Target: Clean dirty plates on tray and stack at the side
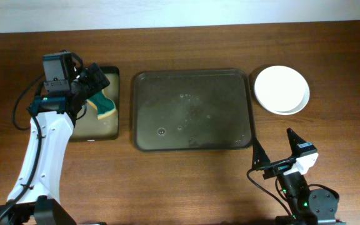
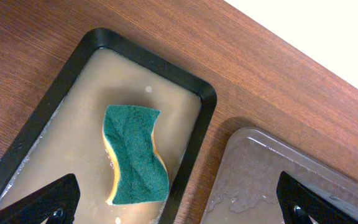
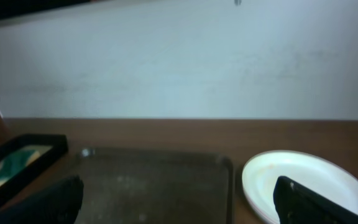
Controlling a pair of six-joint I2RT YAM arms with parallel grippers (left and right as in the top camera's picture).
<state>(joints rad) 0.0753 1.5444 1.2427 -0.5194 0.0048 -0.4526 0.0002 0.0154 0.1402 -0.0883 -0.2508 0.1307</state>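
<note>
The white plates (image 1: 282,89) lie stacked on the wood to the right of the tray; they also show in the right wrist view (image 3: 303,185). The dark tray (image 1: 192,110) holds no plates, only water drops; it also shows in the left wrist view (image 2: 291,180) and the right wrist view (image 3: 148,186). My left gripper (image 1: 95,84) is open and empty above the small black tray (image 2: 185,93), over the green and yellow sponge (image 2: 135,155). My right gripper (image 1: 274,147) is open and empty near the front edge, below the plates.
The small black tray (image 1: 95,128) with the tan wet inside sits left of the big tray, with the sponge (image 1: 104,106) in it. Bare wood lies between the two trays and along the front. A white wall stands behind the table.
</note>
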